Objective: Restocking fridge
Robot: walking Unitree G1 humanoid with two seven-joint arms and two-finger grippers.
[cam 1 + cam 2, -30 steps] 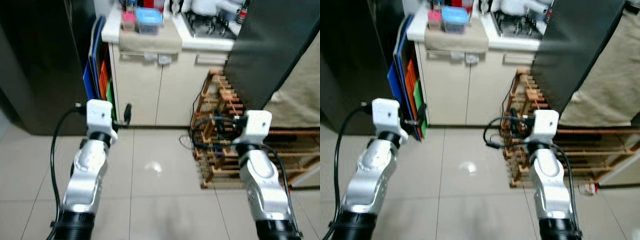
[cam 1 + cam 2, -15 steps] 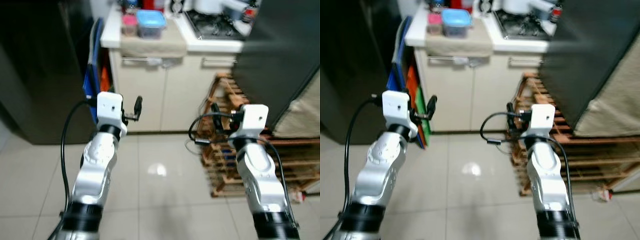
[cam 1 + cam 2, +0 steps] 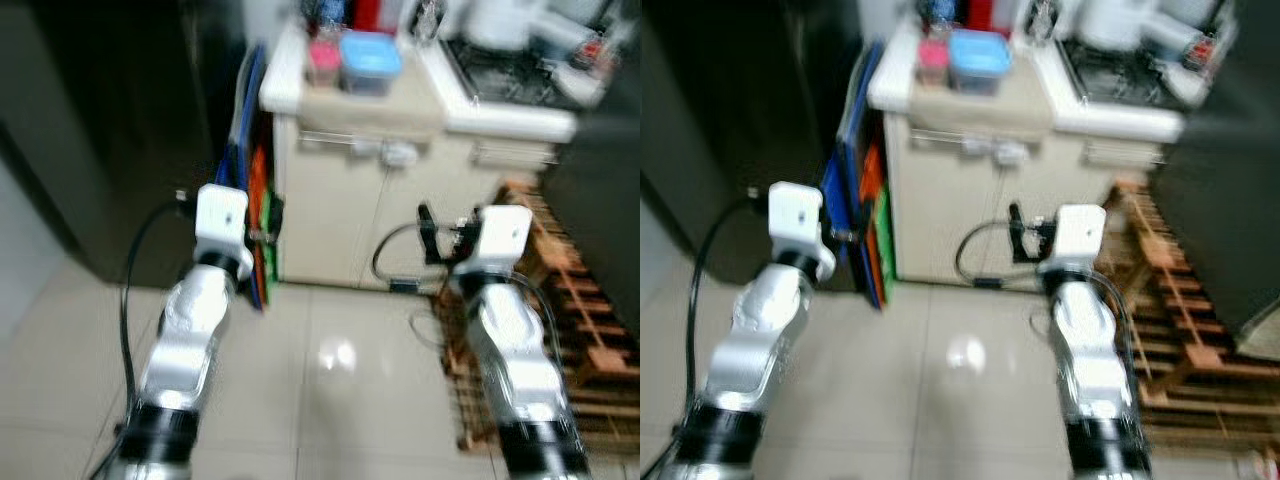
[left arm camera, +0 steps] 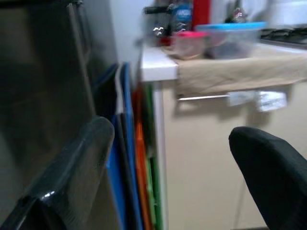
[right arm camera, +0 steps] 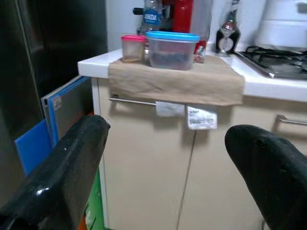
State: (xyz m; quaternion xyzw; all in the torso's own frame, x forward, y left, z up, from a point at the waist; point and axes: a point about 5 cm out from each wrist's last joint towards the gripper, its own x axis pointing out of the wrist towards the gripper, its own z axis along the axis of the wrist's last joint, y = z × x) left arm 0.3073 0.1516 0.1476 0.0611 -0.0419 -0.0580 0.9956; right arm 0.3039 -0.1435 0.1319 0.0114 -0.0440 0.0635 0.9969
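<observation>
A blue-lidded container [image 3: 370,62] and a smaller pink-lidded one [image 3: 323,60] stand on a beige cloth [image 5: 175,79] on the white counter's corner. The dark fridge [image 3: 100,130] rises to the left of the counter. My left gripper [image 3: 270,218] is held at cabinet height in front of the coloured boards. It is open with nothing between its fingers [image 4: 72,167]. My right gripper [image 3: 428,228] faces the cabinet doors below the containers, also open and empty, with its fingers [image 5: 62,167] spread wide. The head views are blurred.
Blue, orange and green boards [image 3: 255,220] lean in the gap between fridge and cabinet [image 3: 340,220]. A gas stove [image 3: 510,80] sits further right on the counter, with a bottle [image 5: 151,17] and a red appliance [image 5: 184,14] behind the containers. A wooden rack [image 3: 590,370] stands low right on the tiled floor [image 3: 330,400].
The whole picture has shifted: counter, boards and containers now sit further right and look larger, so the camera moved. Both arms stay raised in front, a little higher than one second ago.
</observation>
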